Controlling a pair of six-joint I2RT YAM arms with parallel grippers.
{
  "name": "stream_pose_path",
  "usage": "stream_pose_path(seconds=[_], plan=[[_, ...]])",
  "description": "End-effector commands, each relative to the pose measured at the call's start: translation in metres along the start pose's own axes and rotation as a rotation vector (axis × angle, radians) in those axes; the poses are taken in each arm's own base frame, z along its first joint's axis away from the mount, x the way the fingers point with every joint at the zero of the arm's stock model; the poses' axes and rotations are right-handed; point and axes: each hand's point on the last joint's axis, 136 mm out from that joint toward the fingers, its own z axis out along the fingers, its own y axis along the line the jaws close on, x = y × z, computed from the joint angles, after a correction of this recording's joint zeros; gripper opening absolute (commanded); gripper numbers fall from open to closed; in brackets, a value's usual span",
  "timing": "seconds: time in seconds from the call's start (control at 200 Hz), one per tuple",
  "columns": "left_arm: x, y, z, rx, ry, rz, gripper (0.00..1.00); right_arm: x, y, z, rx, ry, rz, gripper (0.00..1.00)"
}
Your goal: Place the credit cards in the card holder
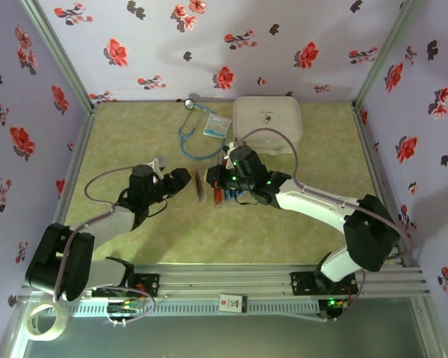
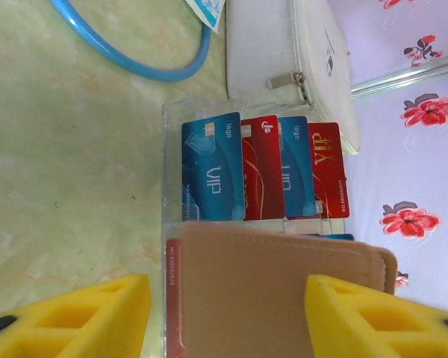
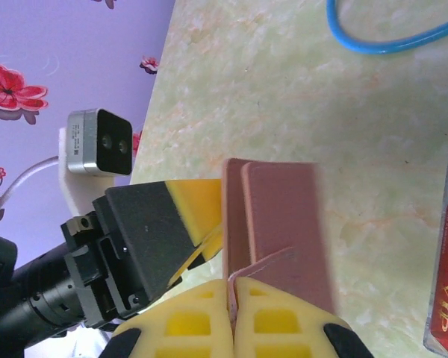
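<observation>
The tan-brown card holder (image 2: 276,291) is held up in the air, to the left of a clear tray (image 2: 172,119) that holds the blue and red credit cards (image 2: 263,168), set side by side. My left gripper (image 2: 225,306) is open, a yellow finger (image 2: 82,317) on either side of the holder. My right gripper (image 3: 232,287) is shut on a thin flap of the card holder (image 3: 280,216). Beside the holder's far face I see a left fingertip (image 3: 198,205). From above, both grippers meet at the card holder (image 1: 201,185) at mid-table.
A large white zipped case (image 1: 266,119) lies at the back, with a blue stethoscope (image 1: 196,134) and a white-and-blue packet (image 1: 216,125) to its left. Flowered walls close in three sides. A roll of tape (image 1: 47,319) sits at the near left corner.
</observation>
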Motion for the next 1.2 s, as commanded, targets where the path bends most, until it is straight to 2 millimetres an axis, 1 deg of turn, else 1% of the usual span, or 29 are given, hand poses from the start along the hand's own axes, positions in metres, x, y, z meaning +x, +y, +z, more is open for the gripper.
stream_pose_path(seconds=[0.0,0.08,0.155,0.21,0.3,0.35,0.57,0.81,0.85,0.995,1.195], plan=[[-0.002,-0.011,0.000,0.062,-0.019,0.005,0.60,-0.006,0.020,-0.001,-0.062,-0.017,0.002,0.00],[-0.002,-0.013,-0.001,0.071,-0.023,0.009,0.62,-0.005,0.019,-0.001,-0.060,-0.019,0.004,0.00],[-0.001,-0.012,-0.001,0.070,-0.019,0.010,0.62,-0.005,0.019,-0.002,-0.060,-0.021,0.004,0.00],[0.001,-0.012,-0.001,0.071,-0.011,0.012,0.57,-0.004,0.017,-0.002,-0.059,-0.021,0.007,0.00],[0.005,-0.008,0.000,0.070,-0.002,0.010,0.45,-0.003,0.017,-0.003,-0.065,-0.025,0.016,0.00],[0.006,-0.005,0.000,0.069,-0.002,0.005,0.42,0.000,0.016,-0.002,-0.071,-0.020,0.024,0.00],[0.014,0.004,-0.005,0.046,0.013,-0.002,0.44,0.007,0.014,-0.006,-0.118,-0.030,0.085,0.00],[0.027,0.019,-0.011,-0.023,0.060,0.009,0.45,0.025,0.012,-0.012,-0.152,-0.022,0.125,0.00],[0.029,0.021,-0.012,-0.032,0.065,0.011,0.45,0.030,0.009,-0.013,-0.148,-0.015,0.131,0.00],[0.034,0.027,-0.014,-0.056,0.080,0.012,0.45,0.039,0.003,-0.017,-0.155,-0.017,0.154,0.00],[0.043,0.036,-0.016,-0.106,0.106,0.025,0.45,0.057,-0.022,-0.021,-0.112,-0.005,0.166,0.00]])
